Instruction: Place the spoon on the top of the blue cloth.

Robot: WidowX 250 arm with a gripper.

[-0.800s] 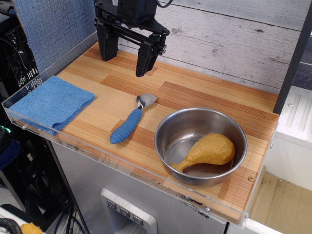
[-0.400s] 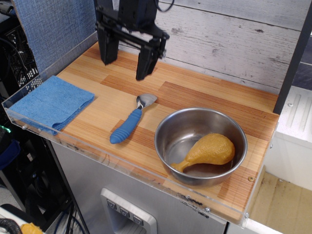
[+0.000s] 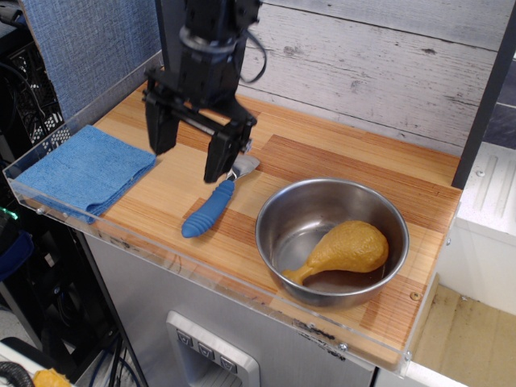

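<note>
At nine o'clock, near the counter's left edge: the blue cloth [image 3: 85,170], folded flat on the wooden counter [image 3: 339,161]. At ten to eleven o'clock, between cloth and spoon: the gripper [image 3: 188,152], fingers spread wide, holding nothing. Center: the spoon [image 3: 214,201], blue handle pointing toward seven o'clock, silver bowl partly hidden behind the right finger. At four o'clock: steel bowl [image 3: 332,239] containing a toy chicken drumstick [image 3: 345,251].

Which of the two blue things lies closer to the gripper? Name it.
The spoon with the ribbed blue handle. It lies just below the open gripper, one finger by its metal bowl, while the blue cloth sits apart at the table's left edge.
</note>
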